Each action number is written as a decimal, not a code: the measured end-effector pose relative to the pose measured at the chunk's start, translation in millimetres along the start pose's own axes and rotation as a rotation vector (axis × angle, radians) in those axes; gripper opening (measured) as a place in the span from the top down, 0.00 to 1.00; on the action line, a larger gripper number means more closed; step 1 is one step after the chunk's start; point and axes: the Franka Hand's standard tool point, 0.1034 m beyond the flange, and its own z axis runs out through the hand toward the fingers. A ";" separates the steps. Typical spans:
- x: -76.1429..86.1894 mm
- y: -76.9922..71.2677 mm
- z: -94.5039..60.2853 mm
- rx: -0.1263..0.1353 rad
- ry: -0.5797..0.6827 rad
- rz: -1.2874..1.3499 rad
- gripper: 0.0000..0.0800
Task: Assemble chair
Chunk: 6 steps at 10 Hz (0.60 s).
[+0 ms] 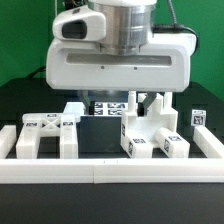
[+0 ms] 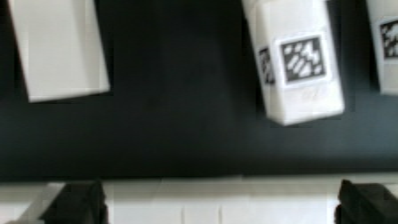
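In the exterior view you see the Panda arm [image 1: 112, 55] hanging large over the black tabletop [image 1: 100, 135]. A legged chair frame [image 1: 45, 132] stands by the near edge toward the exterior view's left, a second legged frame [image 1: 152, 132] by the same edge toward the exterior view's right, and a small tagged post [image 1: 197, 117] at the right edge. The marker board [image 1: 106, 107] lies further back between the frames. A white border rail [image 1: 100, 172] lines the near edge. In the wrist view your gripper [image 2: 217, 203] has its fingers [image 2: 71, 203] apart, gripping nothing, over the rail, with a tagged chair piece [image 2: 294, 62] on the tabletop beyond
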 end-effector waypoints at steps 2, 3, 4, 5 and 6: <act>10.5 10.9 -12.5 -0.015 0.167 -0.007 0.19; 7.5 11.5 -8.9 -0.024 0.232 -0.006 0.19; 1.5 10.7 -4.5 -0.020 0.196 -0.006 0.19; 1.1 16.7 -4.0 -0.032 0.211 -0.068 0.19; -6.6 33.3 -0.7 -0.046 0.212 -0.129 0.19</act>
